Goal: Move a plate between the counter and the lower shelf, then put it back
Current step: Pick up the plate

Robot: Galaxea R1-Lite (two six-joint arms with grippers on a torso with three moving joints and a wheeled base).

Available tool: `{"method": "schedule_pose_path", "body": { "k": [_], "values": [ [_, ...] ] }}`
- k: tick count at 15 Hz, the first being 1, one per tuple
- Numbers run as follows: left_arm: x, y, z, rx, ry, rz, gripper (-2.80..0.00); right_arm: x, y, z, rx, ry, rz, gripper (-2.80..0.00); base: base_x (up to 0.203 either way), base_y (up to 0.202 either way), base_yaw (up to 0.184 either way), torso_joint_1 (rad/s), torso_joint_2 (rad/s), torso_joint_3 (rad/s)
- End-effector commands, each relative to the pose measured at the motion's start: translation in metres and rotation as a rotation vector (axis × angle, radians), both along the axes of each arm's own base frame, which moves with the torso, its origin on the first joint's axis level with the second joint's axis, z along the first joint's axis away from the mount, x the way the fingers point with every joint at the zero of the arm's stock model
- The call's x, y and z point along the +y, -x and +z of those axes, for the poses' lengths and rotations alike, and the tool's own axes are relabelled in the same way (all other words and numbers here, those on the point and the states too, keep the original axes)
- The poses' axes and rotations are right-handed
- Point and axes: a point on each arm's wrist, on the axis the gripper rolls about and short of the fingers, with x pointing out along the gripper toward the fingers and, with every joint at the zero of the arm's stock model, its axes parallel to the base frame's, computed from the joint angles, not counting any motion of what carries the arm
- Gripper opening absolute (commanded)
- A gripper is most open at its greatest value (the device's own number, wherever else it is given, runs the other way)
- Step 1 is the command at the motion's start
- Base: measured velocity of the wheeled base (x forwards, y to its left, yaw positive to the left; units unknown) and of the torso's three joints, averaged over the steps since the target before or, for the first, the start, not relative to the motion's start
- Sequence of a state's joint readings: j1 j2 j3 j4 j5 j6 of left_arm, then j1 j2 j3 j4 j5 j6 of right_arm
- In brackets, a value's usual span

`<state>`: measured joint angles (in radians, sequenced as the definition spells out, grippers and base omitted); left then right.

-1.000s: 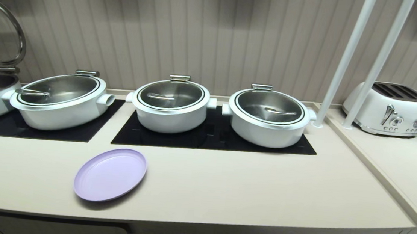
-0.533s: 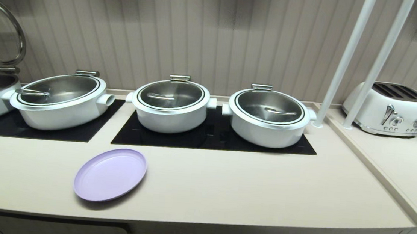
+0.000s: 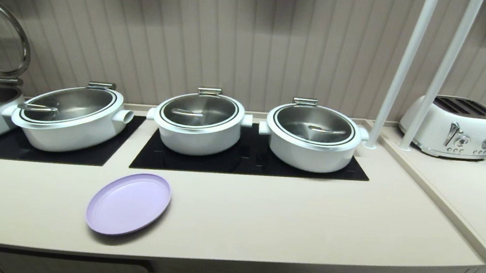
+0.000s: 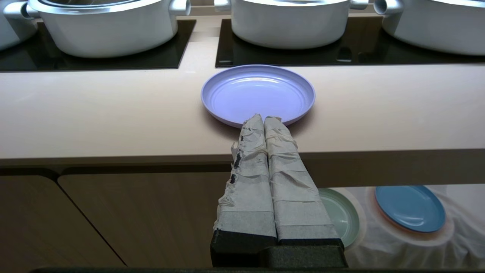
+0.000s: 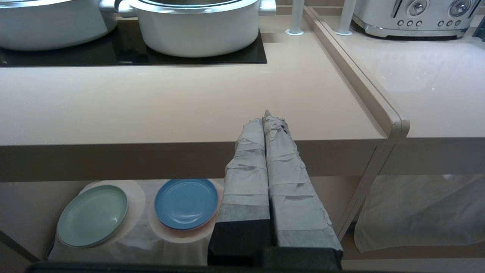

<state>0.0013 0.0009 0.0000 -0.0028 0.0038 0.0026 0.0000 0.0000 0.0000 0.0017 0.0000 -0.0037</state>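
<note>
The lilac plate (image 3: 128, 203) lies flat on the beige counter (image 3: 288, 219), in front of the black hob panels; it also shows in the left wrist view (image 4: 257, 93). My left gripper (image 4: 264, 118) is shut and empty, held short of the counter's front edge and pointing at the plate. My right gripper (image 5: 265, 117) is shut and empty too, further right in front of the bare counter (image 5: 170, 102). The lower shelf (image 5: 38, 204) opens below the counter, draped in white cloth. Neither arm shows in the head view.
Three lidded white pots (image 3: 200, 122) stand on the hobs, with an open one at far left. A mint-green plate (image 5: 93, 215) and a blue plate (image 5: 186, 203) lie on the shelf's cloth. Two white poles (image 3: 400, 71) and a toaster (image 3: 457, 126) stand at right.
</note>
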Motion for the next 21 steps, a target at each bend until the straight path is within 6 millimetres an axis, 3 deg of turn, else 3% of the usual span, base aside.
{"method": "schedule_pose_path", "body": {
  "k": [1,9,17,21],
  "values": [
    [0.000,0.000,0.000,0.002,-0.006,0.001,-2.80,0.000,0.000,0.000,0.000,0.001,-0.001,-2.80,0.000,0.000,0.000,0.000,0.00,0.000],
    [-0.001,0.002,0.009,-0.034,-0.027,-0.031,-2.80,0.000,0.000,0.000,0.000,0.001,0.000,-2.80,0.000,0.000,0.000,0.000,0.00,0.000],
    [-0.001,0.016,0.047,-0.130,-0.027,-0.043,-2.80,0.000,0.000,0.000,0.000,0.001,-0.002,-2.80,0.000,0.000,0.000,0.000,0.00,0.000],
    [-0.001,0.010,0.076,-0.089,0.009,-0.047,-2.80,0.000,0.000,0.000,0.000,0.001,-0.001,-2.80,0.000,0.000,0.000,0.000,0.00,0.000]
  ]
}}
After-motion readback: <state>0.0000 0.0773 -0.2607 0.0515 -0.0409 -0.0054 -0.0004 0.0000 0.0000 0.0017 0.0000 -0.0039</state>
